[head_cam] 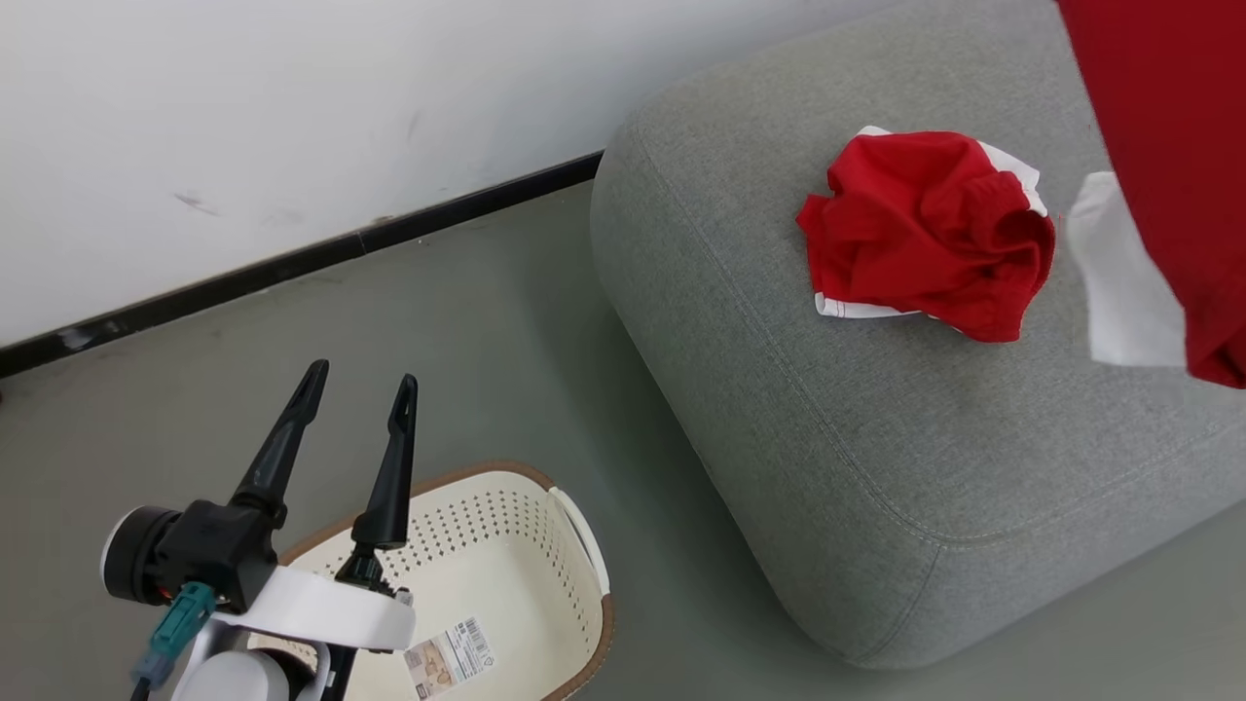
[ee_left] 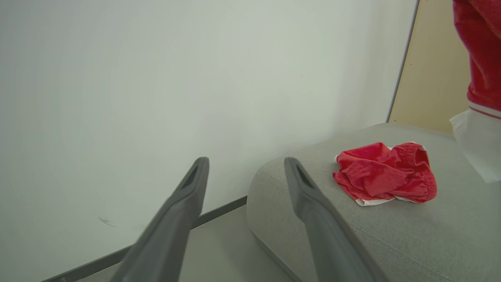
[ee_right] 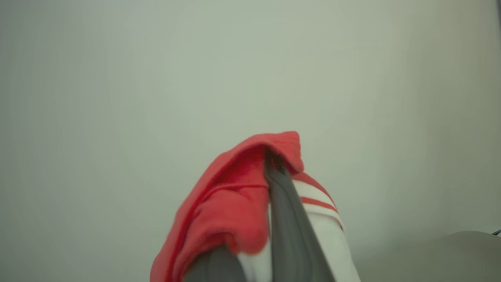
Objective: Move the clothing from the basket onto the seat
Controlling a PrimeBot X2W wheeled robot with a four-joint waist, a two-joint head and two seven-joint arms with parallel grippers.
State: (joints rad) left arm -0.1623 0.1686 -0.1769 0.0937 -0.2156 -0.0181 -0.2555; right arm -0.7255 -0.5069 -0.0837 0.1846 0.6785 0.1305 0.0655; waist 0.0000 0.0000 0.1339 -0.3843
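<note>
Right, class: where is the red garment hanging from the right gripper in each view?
Head view: hanging garment, top right corner.
Left wrist view: hanging garment, top right edge.
Right wrist view: hanging garment, bottom centre, pinched in the right gripper.
Shared landmark: pale wall.

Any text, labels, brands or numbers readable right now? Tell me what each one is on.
Paper label on the bottom of the basket: a barcode and small print, too small to read.
Nothing else with writing can be made out in the head or wrist views.
</note>
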